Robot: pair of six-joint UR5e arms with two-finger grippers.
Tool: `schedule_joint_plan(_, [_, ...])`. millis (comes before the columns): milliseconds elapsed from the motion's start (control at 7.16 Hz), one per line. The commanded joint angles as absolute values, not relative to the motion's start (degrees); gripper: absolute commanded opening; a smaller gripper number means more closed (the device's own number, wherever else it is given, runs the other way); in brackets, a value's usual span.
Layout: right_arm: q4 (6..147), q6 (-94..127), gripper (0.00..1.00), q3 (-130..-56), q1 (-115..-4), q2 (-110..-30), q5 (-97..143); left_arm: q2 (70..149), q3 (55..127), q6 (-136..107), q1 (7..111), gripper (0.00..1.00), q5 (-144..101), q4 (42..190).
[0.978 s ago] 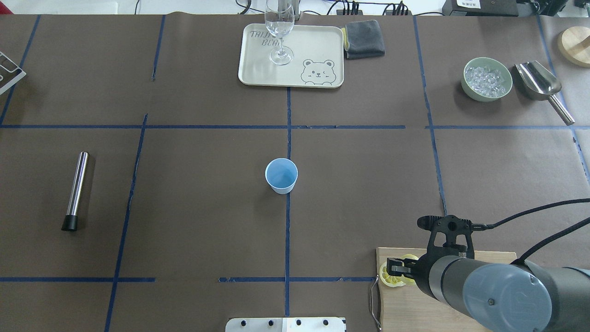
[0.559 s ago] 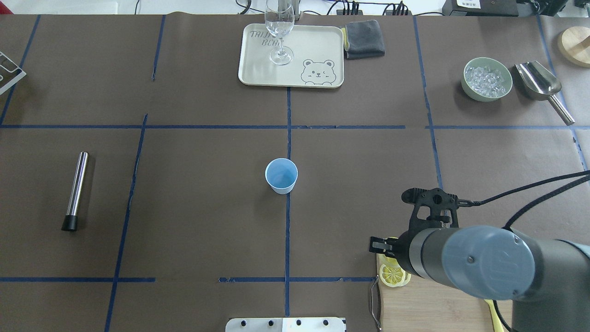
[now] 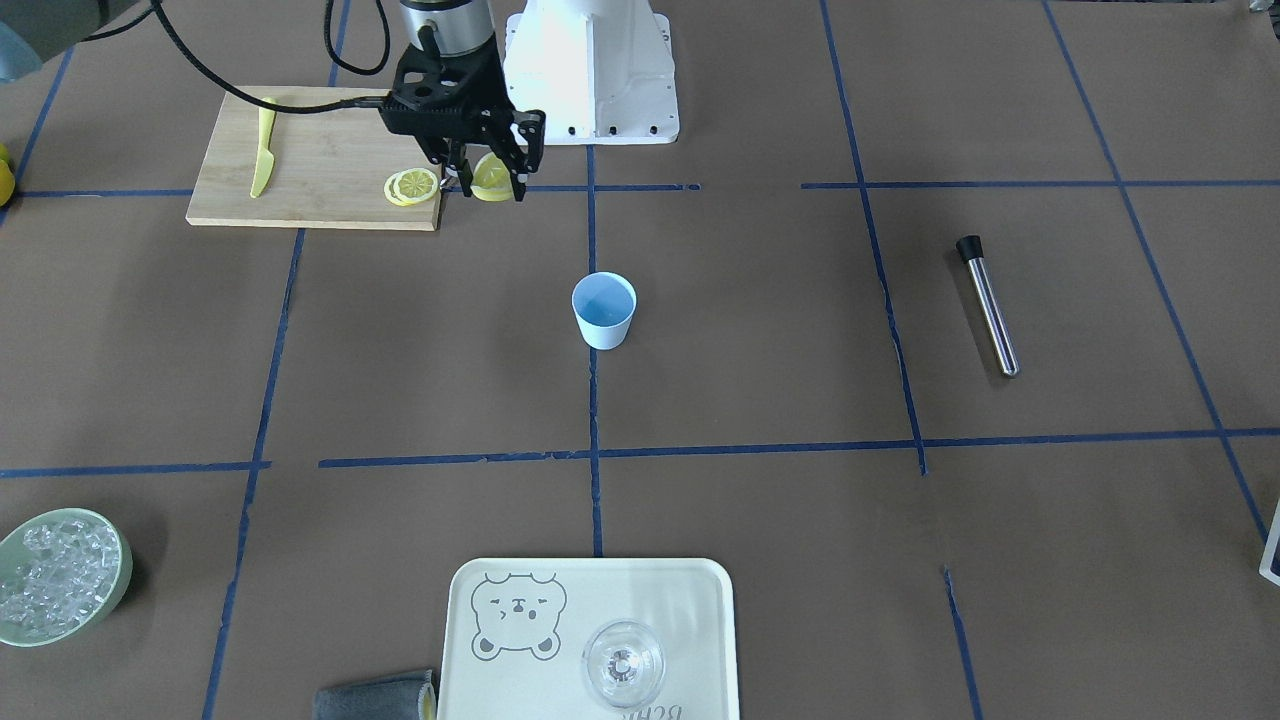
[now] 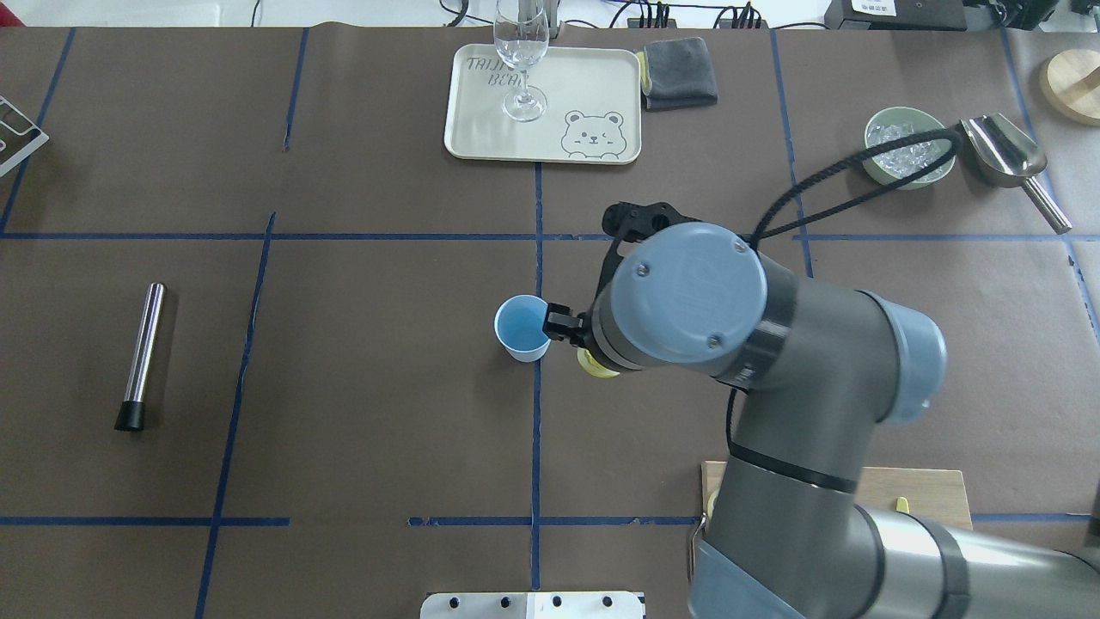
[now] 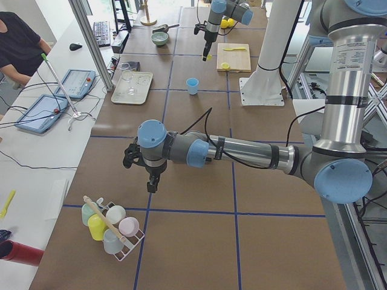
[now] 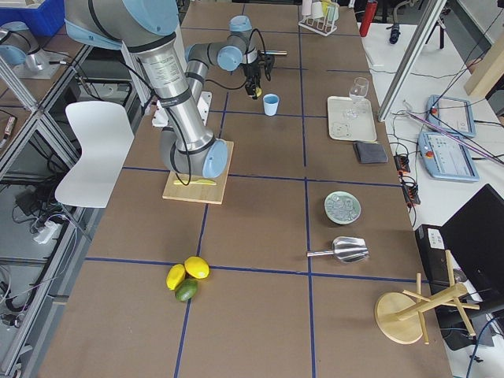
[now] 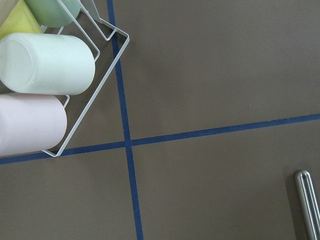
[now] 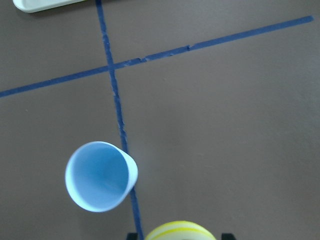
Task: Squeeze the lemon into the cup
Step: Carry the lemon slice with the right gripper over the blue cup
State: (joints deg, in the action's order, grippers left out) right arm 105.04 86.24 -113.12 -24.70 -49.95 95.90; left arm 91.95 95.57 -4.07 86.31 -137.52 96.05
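The pale-blue cup [image 4: 523, 327] stands upright on the table's middle line; it also shows in the front view [image 3: 604, 310] and the right wrist view [image 8: 100, 176]. My right gripper [image 3: 490, 185] is shut on a lemon slice [image 3: 490, 178], held on edge high above the table. In the right wrist view the lemon slice [image 8: 180, 231] sits at the bottom edge, with the cup ahead and to its left, apart. My left gripper [image 5: 151, 181] hangs over bare table far to the left; I cannot tell if it is open.
A wooden cutting board [image 3: 310, 160] holds more lemon slices [image 3: 412, 185] and a yellow knife [image 3: 262, 145]. A tray [image 4: 601, 86] with a clear glass [image 4: 521, 60] is at the far side. A green bowl of ice [image 3: 60, 575], a metal tube [image 4: 142, 354] and a cup rack [image 5: 112, 226] lie around.
My right arm has lifted the lemon slice off the cutting board and carried it forward and left, to beside the cup. The cup has not moved.
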Motion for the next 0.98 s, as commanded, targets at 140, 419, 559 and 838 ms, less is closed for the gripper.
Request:
schedule_joint_plan(140, [98.6, 86.2, 0.62, -96.5, -25.6, -40.1, 96.0, 92.0, 95.6, -4.1, 86.3, 1.0, -137.6, 96.1])
schedule_joint_plan(419, [97.5, 86.3, 0.63, -93.3, -25.5, -38.7, 97.5, 92.0, 95.7, -4.2, 86.3, 1.0, -137.6, 96.1])
schedule_joint_plan(559, [97.5, 86.1, 0.63, -92.6, -25.5, -38.5, 97.6, 92.0, 95.7, -4.1, 86.3, 1.0, -137.6, 96.1])
schedule_joint_plan(838, [97.5, 86.0, 0.64, -91.3, -25.5, -38.9, 97.8, 92.0, 95.9, -4.2, 86.3, 1.0, -137.6, 96.0])
